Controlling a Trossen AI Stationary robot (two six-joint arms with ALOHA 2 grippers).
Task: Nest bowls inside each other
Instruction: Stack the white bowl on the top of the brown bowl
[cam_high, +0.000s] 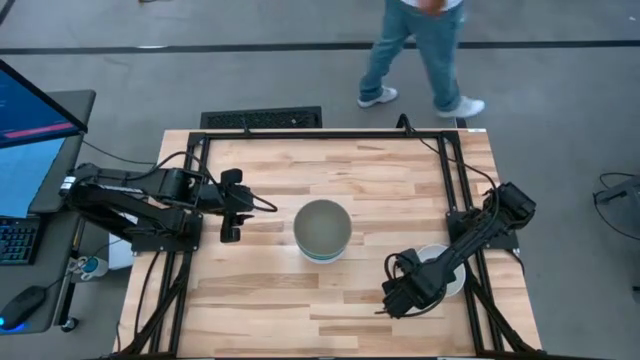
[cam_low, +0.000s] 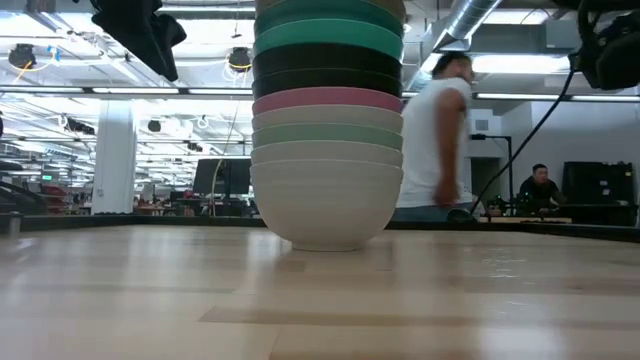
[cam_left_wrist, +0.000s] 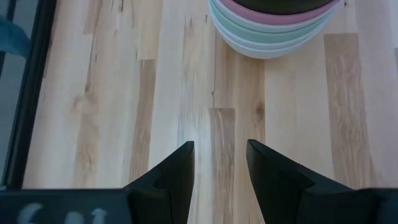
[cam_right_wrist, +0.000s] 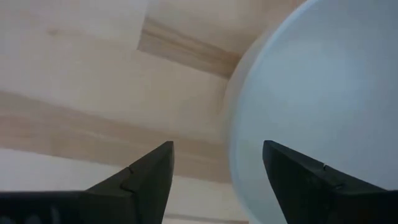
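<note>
A tall stack of nested bowls (cam_high: 322, 230) stands on its white bottom bowl at the table's middle. In the low view the stack (cam_low: 327, 150) shows white, sage, pink, black and teal rims. A single white bowl (cam_high: 455, 280) sits on the table at the right, partly under my right arm. My right gripper (cam_high: 408, 285) hangs open above its left rim. In the right wrist view one finger (cam_right_wrist: 149, 177) is over the wood and the other (cam_right_wrist: 301, 183) over the bowl's inside (cam_right_wrist: 323, 93). My left gripper (cam_left_wrist: 221, 162) is open above bare wood, left of the stack (cam_left_wrist: 273, 28).
Black frame rails (cam_high: 320, 135) run along the table's far edge and both sides. A person (cam_high: 420, 50) walks past beyond the far edge. A monitor and keyboard (cam_high: 25, 150) stand off the table's left. Bare wood (cam_high: 300, 310) lies near the front edge.
</note>
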